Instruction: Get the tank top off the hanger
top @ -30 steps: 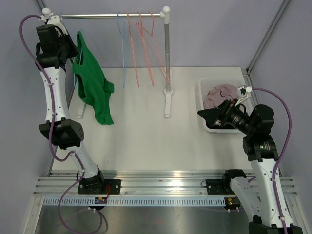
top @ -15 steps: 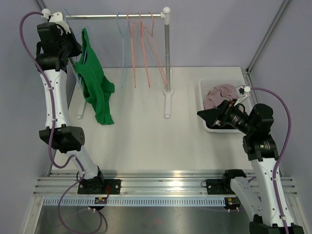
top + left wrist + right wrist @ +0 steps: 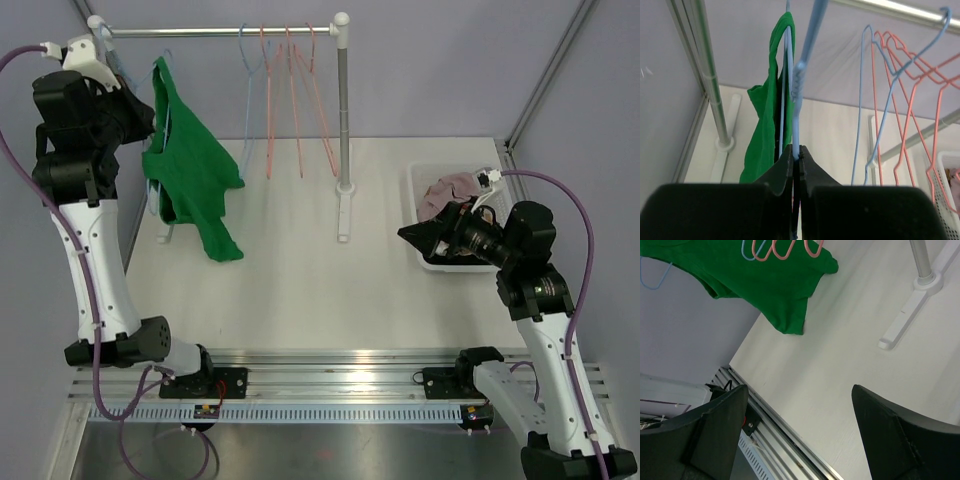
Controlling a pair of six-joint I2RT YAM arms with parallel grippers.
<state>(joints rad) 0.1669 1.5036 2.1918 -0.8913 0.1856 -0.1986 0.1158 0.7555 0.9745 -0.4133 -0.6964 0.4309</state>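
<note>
Green fabric tank top (image 3: 190, 175) hangs in the upper left of the overhead view, draped on a pale blue wire hanger (image 3: 796, 107) just below a silver metal rail (image 3: 220, 31). Its long axis runs top to bottom, leaning a little to the right. The shoulder straps point up toward the rail and the hem points down toward the white bench (image 3: 300, 280), ending at a corner at lower right. In the left wrist view the tank top (image 3: 767, 135) is seen edge-on, a narrow green strip left of centre, one strap looped over the hanger wire.

The left tool (image 3: 796, 160) is raised beside the garment, its two dark fingers pinched tight around a wire of the hanger. Whether the hanger's hook sits on the rail cannot be told.

Bare blue and pink wire hangers (image 3: 290, 100) hang further right on the rail.

The right tool (image 3: 800, 405) hovers at the right of the overhead view, beside a white plastic bin (image 3: 415, 200) holding a pinkish cloth (image 3: 450, 190). Its fingers are spread wide, holding nothing.
</note>
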